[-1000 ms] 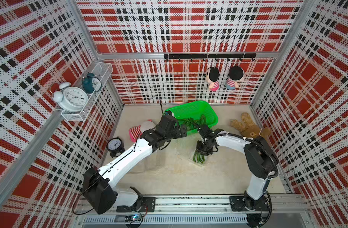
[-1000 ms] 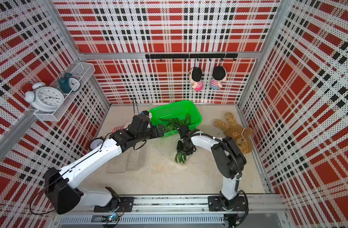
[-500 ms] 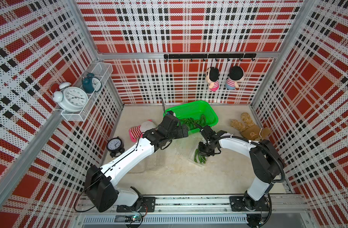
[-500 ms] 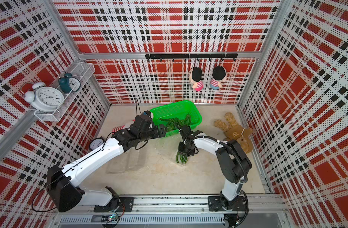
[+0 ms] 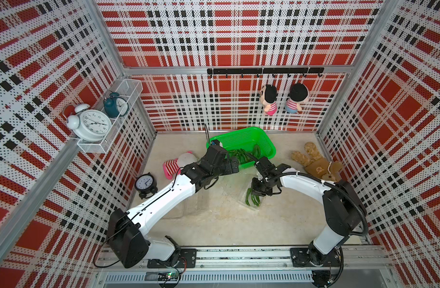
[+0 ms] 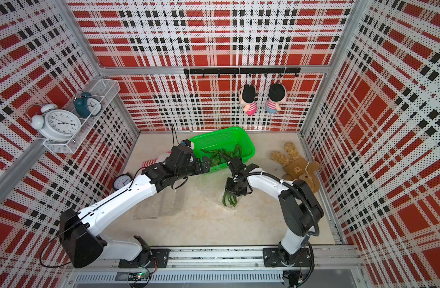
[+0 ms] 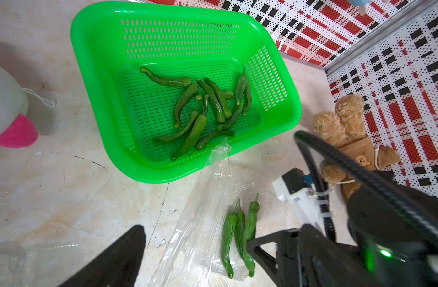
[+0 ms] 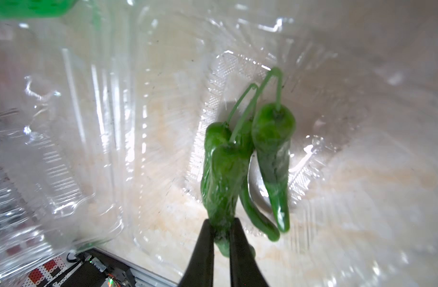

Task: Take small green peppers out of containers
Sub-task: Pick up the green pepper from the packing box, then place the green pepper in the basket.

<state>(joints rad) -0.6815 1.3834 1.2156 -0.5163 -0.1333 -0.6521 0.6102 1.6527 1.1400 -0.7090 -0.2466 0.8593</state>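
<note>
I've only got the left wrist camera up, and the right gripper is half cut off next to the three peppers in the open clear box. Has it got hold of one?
Observer: Yes. The right wrist view shows the right gripper pinched on the tip of one pepper.
Operator: Okay, and where's the other clear box?
Observer: In both top views the second container lies partly beneath the left arm, and no peppers show in it.
Operator: Anything near that arm I should watch?
Observer: A small black clock stands close beside its white link.
</note>
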